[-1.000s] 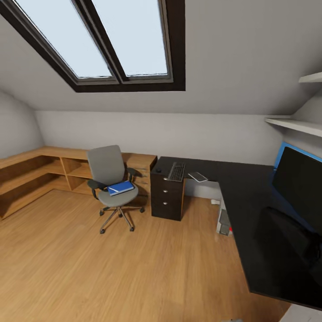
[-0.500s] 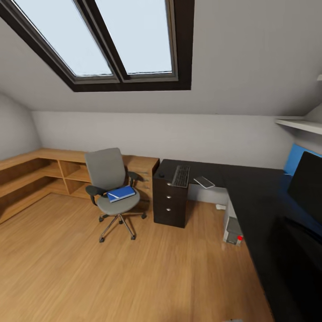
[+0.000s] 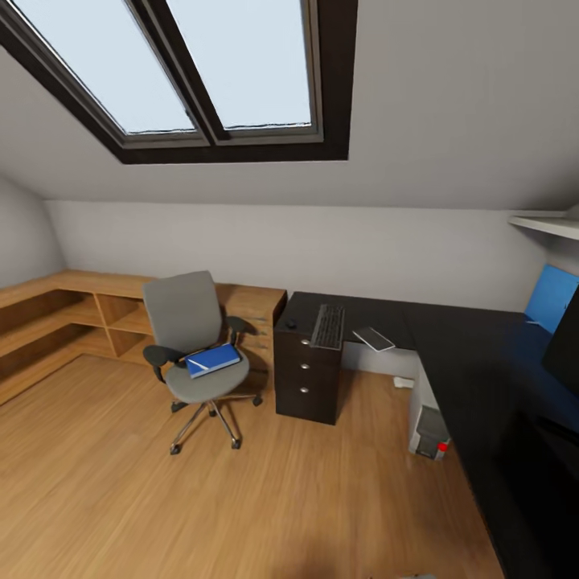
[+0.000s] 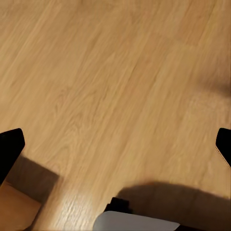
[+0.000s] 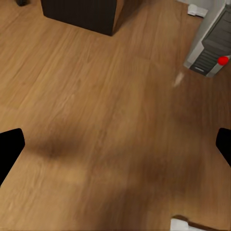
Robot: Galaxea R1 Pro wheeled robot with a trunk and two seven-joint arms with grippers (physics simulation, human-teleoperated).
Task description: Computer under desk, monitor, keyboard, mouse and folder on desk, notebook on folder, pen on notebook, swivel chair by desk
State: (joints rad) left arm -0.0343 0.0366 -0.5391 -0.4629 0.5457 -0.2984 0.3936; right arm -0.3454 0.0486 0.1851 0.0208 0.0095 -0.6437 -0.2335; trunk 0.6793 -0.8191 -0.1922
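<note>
Both pincers, left (image 4: pixel 115 144) and right (image 5: pixel 115 144), gape empty over floor; ahead, folder (image 3: pixel 213 359) remains on swivel chair (image 3: pixel 193 338), keyboard (image 3: pixel 328 325) already on worktop (image 3: pixel 450 338)

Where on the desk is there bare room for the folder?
The desk is bare past the notebook, along the stretch toward the blue wall panel. The drawer end is crowded: mouse, keyboard and notebook lie close together.

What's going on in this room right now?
Nothing is being handled yet. Both end effectors hang open over bare wooden floor. The blue folder lies on the swivel chair, which stands beside the black desk. The keyboard, mouse and notebook sit on the desk, with the computer below it.
</note>
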